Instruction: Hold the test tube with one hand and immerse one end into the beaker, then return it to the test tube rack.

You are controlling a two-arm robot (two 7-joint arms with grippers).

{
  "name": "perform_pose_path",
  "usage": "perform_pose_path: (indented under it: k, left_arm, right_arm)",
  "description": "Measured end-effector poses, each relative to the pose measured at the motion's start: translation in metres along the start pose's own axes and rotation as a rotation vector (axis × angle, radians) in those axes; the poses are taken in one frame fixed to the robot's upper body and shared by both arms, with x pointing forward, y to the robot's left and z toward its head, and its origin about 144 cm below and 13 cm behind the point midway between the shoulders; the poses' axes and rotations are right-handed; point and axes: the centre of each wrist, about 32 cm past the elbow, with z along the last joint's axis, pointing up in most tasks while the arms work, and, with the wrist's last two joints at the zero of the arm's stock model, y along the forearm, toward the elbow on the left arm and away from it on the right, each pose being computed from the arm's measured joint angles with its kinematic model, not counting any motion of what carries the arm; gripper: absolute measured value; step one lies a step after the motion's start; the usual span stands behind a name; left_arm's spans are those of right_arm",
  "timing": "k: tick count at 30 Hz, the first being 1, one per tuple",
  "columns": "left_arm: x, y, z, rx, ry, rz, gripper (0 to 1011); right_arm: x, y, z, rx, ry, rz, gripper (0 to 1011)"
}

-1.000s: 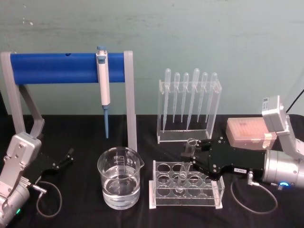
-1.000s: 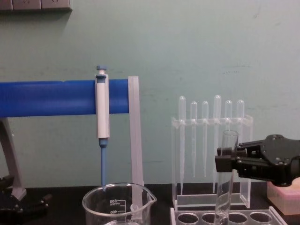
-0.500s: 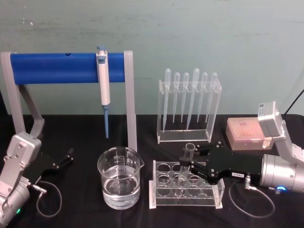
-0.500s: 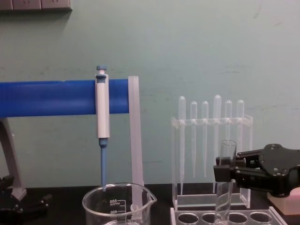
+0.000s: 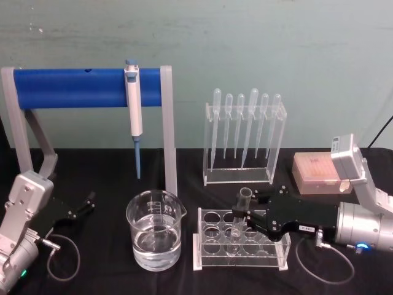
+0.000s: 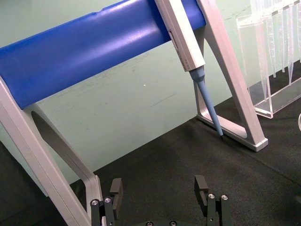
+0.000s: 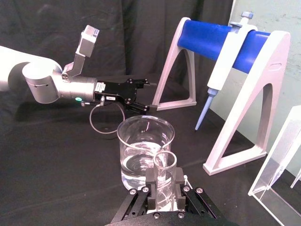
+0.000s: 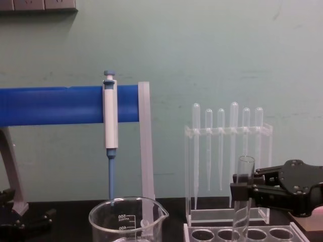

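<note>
While the left hand [image 5: 90, 200] is kept parked and spread open at the lower left of the head view, the test tube [image 5: 240, 216] is pinched near its rim by the right hand [image 5: 247, 213], upright in the clear rack [image 5: 241, 249], right of the water-filled beaker [image 5: 155, 229].

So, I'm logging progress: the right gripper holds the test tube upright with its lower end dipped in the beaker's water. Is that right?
Not quite. The right gripper does hold the test tube upright, but its lower end sits in a hole of the clear tube rack, not in the beaker, which stands apart on the rack's left. The head view shows this.
</note>
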Motion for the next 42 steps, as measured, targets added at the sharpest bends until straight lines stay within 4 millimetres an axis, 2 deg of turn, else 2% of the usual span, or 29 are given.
perform_pose_path:
  k: [11, 23, 25, 28, 30, 31, 32, 37, 42]
  left_arm:
    - [0.000, 0.000, 0.000, 0.000, 0.000, 0.000, 1000]
    - [0.000, 0.000, 0.000, 0.000, 0.000, 0.000, 1000]
    - [0.000, 0.000, 0.000, 0.000, 0.000, 0.000, 1000]
    - [0.000, 0.000, 0.000, 0.000, 0.000, 0.000, 1000]
    - [0.000, 0.000, 0.000, 0.000, 0.000, 0.000, 1000]
    - [0.000, 0.000, 0.000, 0.000, 0.000, 0.000, 1000]
    - [0.000, 0.000, 0.000, 0.000, 0.000, 0.000, 1000]
    - [0.000, 0.000, 0.000, 0.000, 0.000, 0.000, 1000]
    - [0.000, 0.000, 0.000, 0.000, 0.000, 0.000, 1000]
  right_arm:
    - [0.000, 0.000, 0.001, 0.001, -0.001, -0.001, 226]
    - [0.000, 0.000, 0.001, 0.003, -0.002, -0.001, 628]
    - [0.000, -0.001, 0.001, 0.004, -0.002, -0.001, 659]
    - [0.000, -0.001, 0.002, 0.006, -0.004, -0.002, 784]
    - [0.000, -0.001, 0.004, 0.020, -0.014, -0.003, 820]
    - [-0.001, -0.002, 0.005, 0.033, -0.023, -0.005, 875]
    - [-0.002, -0.003, 0.006, 0.040, -0.027, -0.006, 875]
    - [-0.005, -0.005, 0.016, 0.082, -0.053, -0.009, 1002]
    - [-0.009, -0.008, 0.024, 0.135, -0.068, -0.023, 1000]
